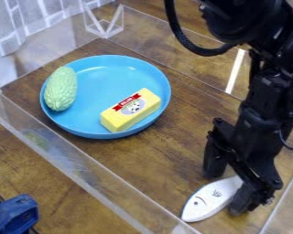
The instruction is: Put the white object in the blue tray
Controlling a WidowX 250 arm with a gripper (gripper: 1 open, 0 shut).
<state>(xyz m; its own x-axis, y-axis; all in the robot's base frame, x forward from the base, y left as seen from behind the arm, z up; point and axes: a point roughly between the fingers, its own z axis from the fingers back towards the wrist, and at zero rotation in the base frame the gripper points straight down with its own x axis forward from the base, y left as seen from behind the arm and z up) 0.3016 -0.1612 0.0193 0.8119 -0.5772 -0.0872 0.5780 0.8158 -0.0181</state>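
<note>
We see that the task is not yet done: the small flat white fish-shaped plastic piece (211, 202) lies on the wooden bench (136, 174), well apart from the large round bright-blue tray (94, 132), which holds only a yellow rectangular block (129, 110) and a green oval object (59, 88). Our black tool (238, 186) points straight down with its jaws wide, one finger (252, 196) just beside the piece, and nothing is gripped; the grasp, the lift and the transfer to the tray are left.

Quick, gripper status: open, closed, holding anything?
Gripper: open, pointing down over the white object on the table; nothing held.
</note>
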